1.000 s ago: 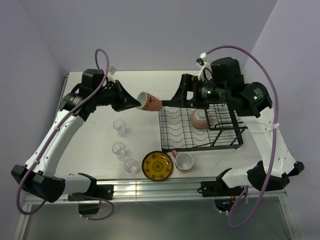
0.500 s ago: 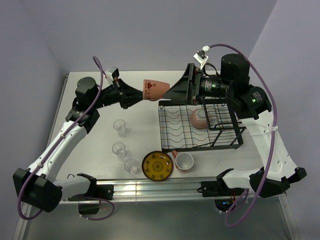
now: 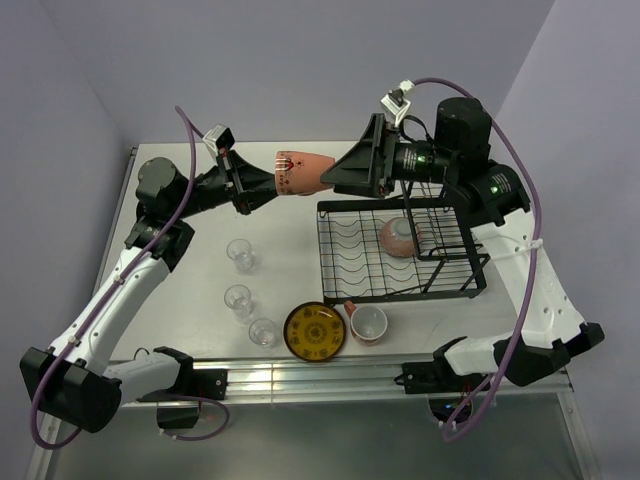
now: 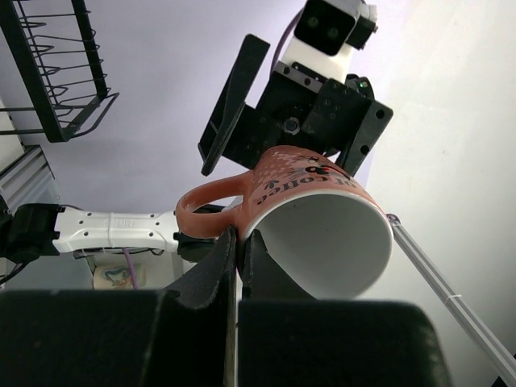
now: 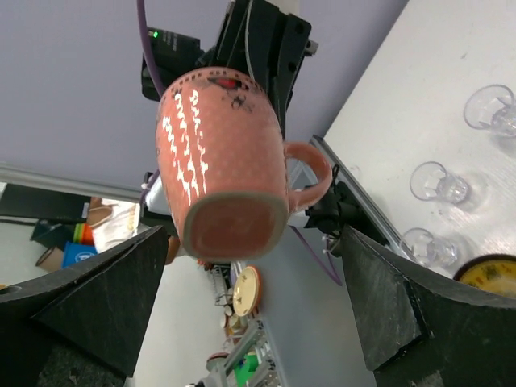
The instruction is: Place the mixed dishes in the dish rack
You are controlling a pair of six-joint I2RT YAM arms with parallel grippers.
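Observation:
My left gripper (image 3: 268, 180) is shut on the rim of a salmon-pink mug (image 3: 302, 172) and holds it on its side in the air, left of the dish rack (image 3: 345, 262). In the left wrist view the jaws (image 4: 239, 242) pinch the rim beside the handle, and the mug's white inside (image 4: 326, 242) faces the camera. My right gripper (image 3: 335, 180) is open with its fingers either side of the mug's base (image 5: 234, 226), not touching it. A second mug (image 3: 367, 322), a yellow plate (image 3: 315, 331) and three clear glasses (image 3: 240, 254) stand on the table. The pink bowl (image 3: 398, 237) sits in the rack.
The two other glasses (image 3: 238, 300) (image 3: 262, 332) stand in a line toward the near edge, left of the plate. The rack's taller basket section (image 3: 450, 235) is at the right. Purple walls close the table at the back and on both sides.
My left gripper has lifted the mug higher and turned its base toward the right gripper. My right gripper has risen and moved left until its open fingers flank the mug's base.

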